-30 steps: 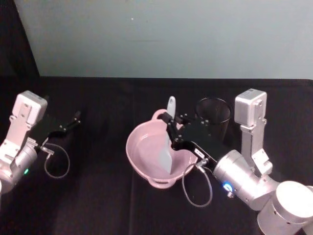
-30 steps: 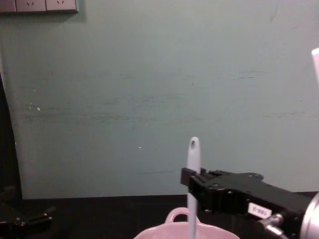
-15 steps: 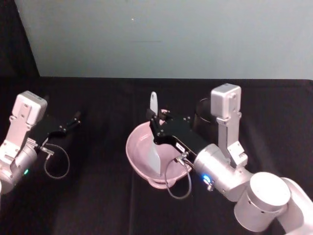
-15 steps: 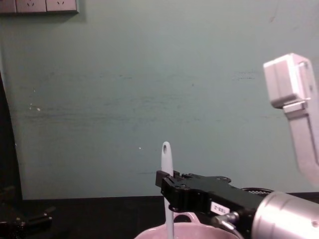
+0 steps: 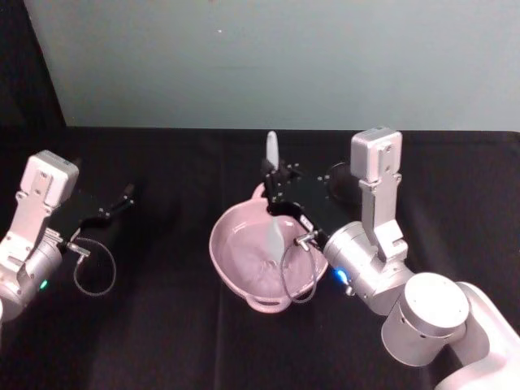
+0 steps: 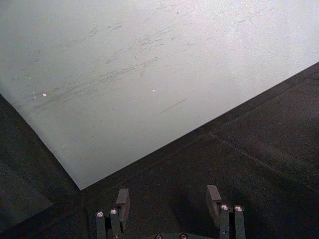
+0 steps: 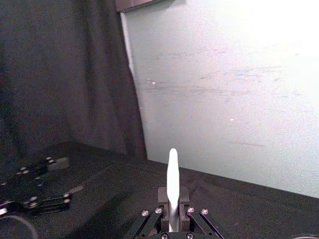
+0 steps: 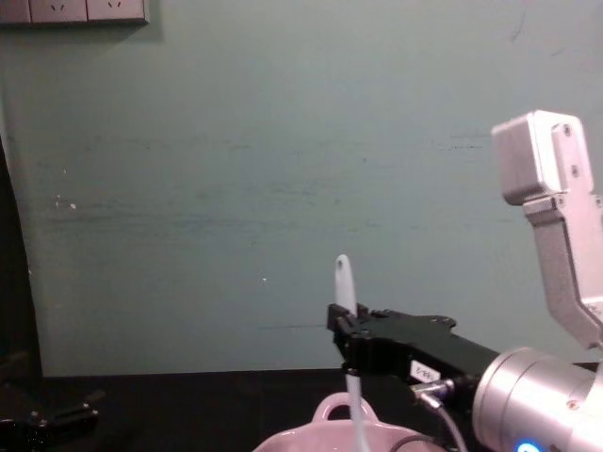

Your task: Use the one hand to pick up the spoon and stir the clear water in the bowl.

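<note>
The pale pink bowl (image 5: pixel 215 248) sits mid-table, and its rim (image 8: pixel 301 439) shows low in the chest view. The white spoon (image 5: pixel 272 150) stands nearly upright with its blade down in the bowl's far side. My right gripper (image 5: pixel 279 193) is shut on the spoon's shaft well above the rim. From the chest, the spoon's handle (image 8: pixel 344 281) rises above that right gripper (image 8: pixel 350 347). The right wrist view shows the spoon's handle (image 7: pixel 172 181) straight up from the shut fingers (image 7: pixel 164 217). My left gripper (image 5: pixel 122 199) is parked at the left, its fingers (image 6: pixel 122 200) open.
A black wire-mesh cup (image 5: pixel 335 175) stands right behind the bowl, partly hidden by my right arm. A cable loop (image 5: pixel 93 272) hangs by the left arm. Black cloth covers the table, with a pale green wall at its far edge.
My right gripper carried the spoon from the bowl's right side to its left, then back toward the far middle. The left arm stayed still.
</note>
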You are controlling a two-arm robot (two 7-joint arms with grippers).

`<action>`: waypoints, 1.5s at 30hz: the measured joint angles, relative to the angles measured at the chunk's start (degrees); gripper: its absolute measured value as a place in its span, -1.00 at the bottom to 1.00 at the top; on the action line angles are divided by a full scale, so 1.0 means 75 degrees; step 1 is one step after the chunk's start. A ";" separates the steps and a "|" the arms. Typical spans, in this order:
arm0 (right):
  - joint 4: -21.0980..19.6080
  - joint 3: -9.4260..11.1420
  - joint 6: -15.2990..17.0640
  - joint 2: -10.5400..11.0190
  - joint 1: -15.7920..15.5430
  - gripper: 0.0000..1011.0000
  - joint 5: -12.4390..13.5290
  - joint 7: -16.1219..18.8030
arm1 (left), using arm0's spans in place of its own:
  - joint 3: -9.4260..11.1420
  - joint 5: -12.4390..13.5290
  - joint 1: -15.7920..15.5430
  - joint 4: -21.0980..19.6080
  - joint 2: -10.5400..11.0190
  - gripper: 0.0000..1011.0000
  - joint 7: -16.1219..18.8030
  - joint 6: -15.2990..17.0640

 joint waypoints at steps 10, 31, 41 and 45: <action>-0.0239 0.0339 0.0038 0.0102 -0.0216 -0.77 -0.0150 0.0000 | 0.0000 0.0000 0.0000 0.0000 0.0000 1.00 0.0000 0.0000; -0.1679 0.0743 0.0879 0.0732 -0.0888 -0.77 0.0784 0.0426 | 0.0001 0.0000 0.0000 0.0000 0.0000 1.00 0.0000 0.0000; -0.2275 0.0862 0.1134 0.1214 -0.1210 -0.77 0.1053 0.0450 | 0.0000 0.0000 0.0000 0.0000 0.0000 1.00 0.0000 0.0000; -0.2458 0.0900 0.1219 0.1367 -0.1325 -0.77 0.1143 0.0453 | 0.0000 0.0000 0.0000 0.0000 0.0000 1.00 0.0000 0.0000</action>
